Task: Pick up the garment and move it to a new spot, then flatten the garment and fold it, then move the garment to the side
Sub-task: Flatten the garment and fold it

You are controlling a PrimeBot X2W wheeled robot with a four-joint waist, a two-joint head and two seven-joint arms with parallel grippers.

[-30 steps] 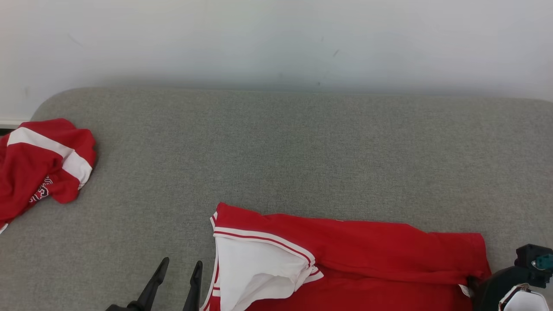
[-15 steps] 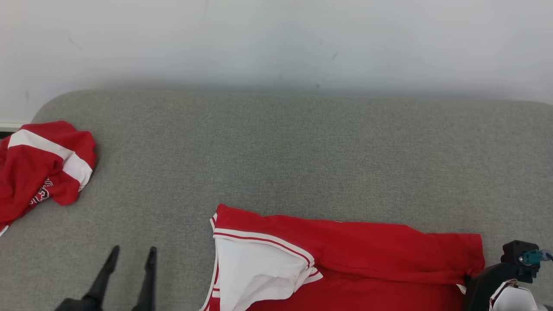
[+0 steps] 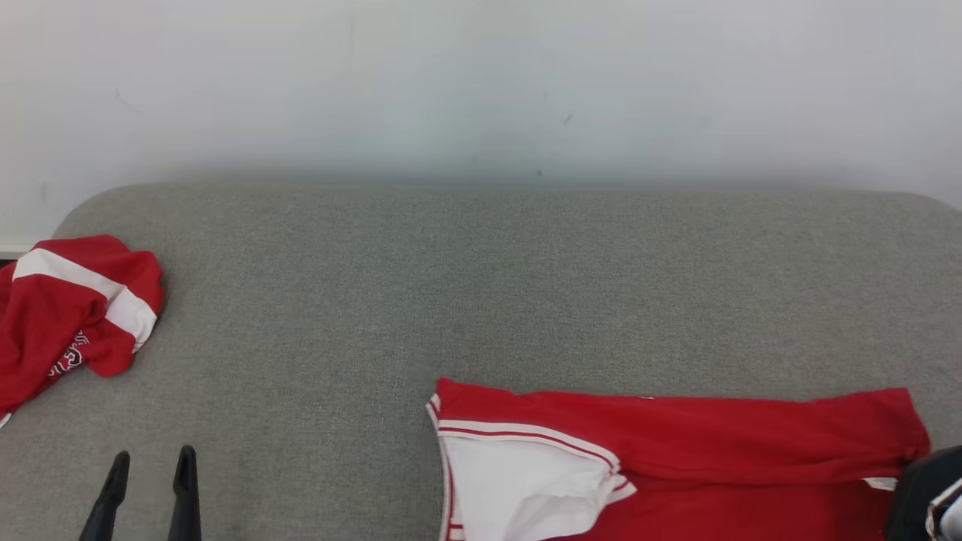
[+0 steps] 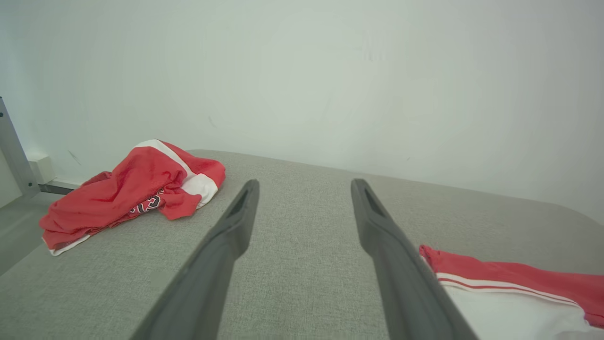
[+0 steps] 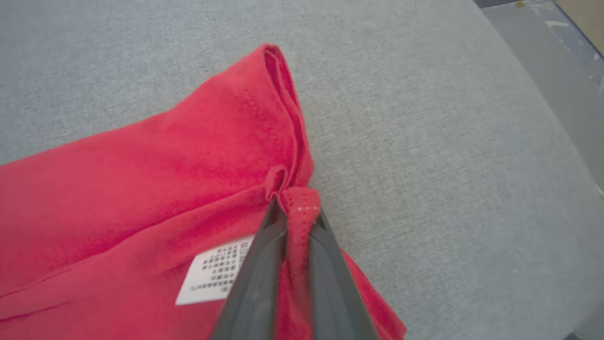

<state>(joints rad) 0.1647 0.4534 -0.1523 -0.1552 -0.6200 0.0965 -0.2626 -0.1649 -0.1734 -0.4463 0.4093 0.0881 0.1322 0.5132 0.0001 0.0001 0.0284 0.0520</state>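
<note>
Garment pinched at its hem, fold under way
The right end effector (image 5: 298, 211) is clenched on the garment (image 3: 676, 451) at the near right edge of the grey cushion (image 3: 481, 285). The left end effector (image 3: 153, 455) hangs released. Finishing the fold and moving it aside likely remain.

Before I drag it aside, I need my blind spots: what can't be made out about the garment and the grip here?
Lower part of the garment: head view, cut off by the bottom edge.
Layers pinched by the right gripper: right wrist view, its fingers cover the cloth.
Label print: right wrist view, too small, partly behind a finger.
Crumpled garment, far left: head view, cut by the left edge.
</note>
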